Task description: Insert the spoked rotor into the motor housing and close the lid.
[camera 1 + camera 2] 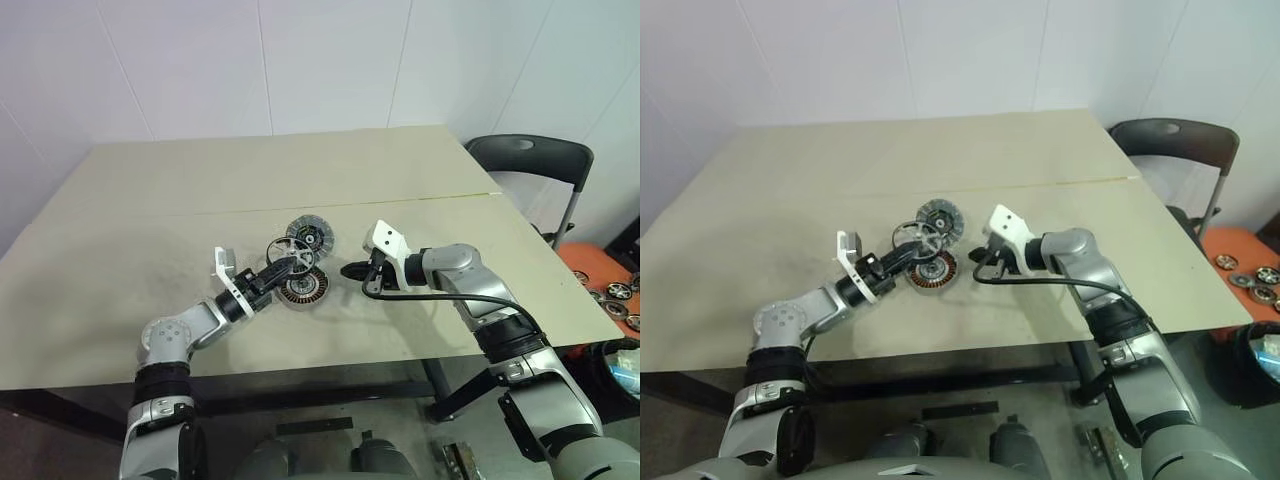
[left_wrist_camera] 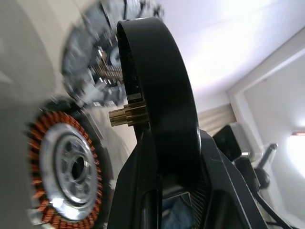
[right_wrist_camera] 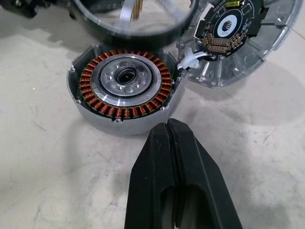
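At the centre of the beige table, the motor housing, a short round grey metal cup with a ring of copper-coloured windings, rests open-side up. Touching its far right edge lies the lid, a flat round disc with a clear ribbed rim and a black centre board; the right wrist view cuts off its far edge. No legible writing or brand mark can be made out on the board or the housing.

The left gripper holds the spoked rotor, a black ring with open silver-grey spokes, lifted just above the housing's far left side. Its fingers are narrowly parted and clamped on the rotor's rim. In the left wrist view the rotor's own black rim hides most of the rotor, leaving a small brass-coloured toothed hub visible; the lid behind it is blurred.

The right gripper hovers just on the near right of the housing, apart from it, fingers pressed fully together and holding nothing.

At the far right stands a dark chair, partly cut off.
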Robot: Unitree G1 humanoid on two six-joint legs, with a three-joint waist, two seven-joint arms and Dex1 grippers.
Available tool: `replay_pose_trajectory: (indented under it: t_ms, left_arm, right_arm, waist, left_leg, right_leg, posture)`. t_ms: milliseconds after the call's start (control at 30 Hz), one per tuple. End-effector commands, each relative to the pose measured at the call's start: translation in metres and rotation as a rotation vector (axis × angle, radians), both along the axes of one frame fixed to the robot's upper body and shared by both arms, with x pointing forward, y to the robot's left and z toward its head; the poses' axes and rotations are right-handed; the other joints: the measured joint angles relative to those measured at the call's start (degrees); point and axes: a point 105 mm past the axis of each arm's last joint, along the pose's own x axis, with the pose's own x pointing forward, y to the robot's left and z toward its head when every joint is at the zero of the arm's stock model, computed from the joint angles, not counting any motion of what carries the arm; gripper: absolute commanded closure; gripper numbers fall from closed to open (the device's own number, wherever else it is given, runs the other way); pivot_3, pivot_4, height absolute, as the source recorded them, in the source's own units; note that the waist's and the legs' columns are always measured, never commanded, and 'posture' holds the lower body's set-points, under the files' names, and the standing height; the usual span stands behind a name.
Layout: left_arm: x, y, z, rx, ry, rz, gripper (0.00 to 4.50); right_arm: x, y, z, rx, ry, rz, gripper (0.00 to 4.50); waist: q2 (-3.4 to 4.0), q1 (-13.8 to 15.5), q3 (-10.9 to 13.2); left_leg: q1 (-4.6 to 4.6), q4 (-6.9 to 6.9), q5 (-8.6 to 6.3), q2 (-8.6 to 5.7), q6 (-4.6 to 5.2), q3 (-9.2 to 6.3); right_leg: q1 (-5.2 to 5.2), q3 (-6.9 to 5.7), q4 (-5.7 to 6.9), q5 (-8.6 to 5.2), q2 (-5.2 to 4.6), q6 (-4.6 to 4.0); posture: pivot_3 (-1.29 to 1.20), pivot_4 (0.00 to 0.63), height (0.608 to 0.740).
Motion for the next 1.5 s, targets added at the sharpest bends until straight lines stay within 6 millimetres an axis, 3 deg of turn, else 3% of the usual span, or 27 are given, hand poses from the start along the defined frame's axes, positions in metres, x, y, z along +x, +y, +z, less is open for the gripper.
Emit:
replay_pose_trajectory:
  t_ms: [33,367,900,933,1167,1500]
  left_arm:
    - [0.003,-0.010,0.017,0.003,-0.054,-0.050,4.08]
    - [-0.001,-0.016,0.003,0.045,0.010,-0.094,4.08]
    - [-0.004,-0.008,-0.009,0.073,0.058,-0.054,4.08]
    - [-0.004,-0.008,-0.011,0.083,0.066,-0.052,3.36]
    - [0.002,0.000,-0.021,0.140,0.113,-0.002,1.24]
    - [0.009,0.025,0.003,0.329,0.021,0.030,1.24]
  right_arm:
    - [0.001,0.001,0.013,0.017,-0.044,0.004,4.50]
    - [0.000,-0.002,0.012,0.018,-0.044,-0.013,4.50]
    - [0.002,0.000,0.013,0.020,-0.048,-0.014,4.50]
    - [0.002,0.000,0.013,0.020,-0.049,-0.014,4.50]
    - [0.003,-0.001,0.013,0.020,-0.052,-0.020,4.50]
    - [0.003,0.002,0.009,0.014,-0.045,-0.015,4.50]
  waist:
    - [0.00,0.0,0.0]
    - [-0.01,0.0,0.0]
    - [-0.01,0.0,0.0]
    - [-0.01,0.0,0.0]
    - [-0.02,0.0,0.0]
    - [-0.03,-0.4,0.0]
  left_leg:
    - [0.00,0.00,0.00,0.00,0.00,0.00]
    - [0.00,0.01,0.00,0.00,0.00,0.00]
    - [0.01,0.03,0.00,0.00,0.00,0.01]
    - [0.01,0.03,0.00,0.00,0.00,0.01]
    - [0.43,0.04,0.00,0.00,0.00,0.01]
    - [0.67,0.08,0.01,0.11,-0.01,0.02]
  right_leg:
    - [0.00,0.00,0.00,0.00,0.00,0.00]
    - [0.00,0.00,0.01,0.02,0.01,-0.01]
    - [0.01,0.01,0.02,0.03,0.00,0.00]
    - [0.01,0.01,0.02,0.03,0.00,0.00]
    - [0.45,-0.01,0.02,0.02,0.02,-0.03]
    - [0.67,-0.02,0.02,0.09,0.10,-0.06]
  posture:
    - [0.00,0.000,0.740]
    - [0.00,0.000,0.740]
    - [0.00,0.000,0.740]
    - [0.00,0.000,0.740]
    - [0.00,0.000,0.740]
    - [0.00,0.000,0.740]
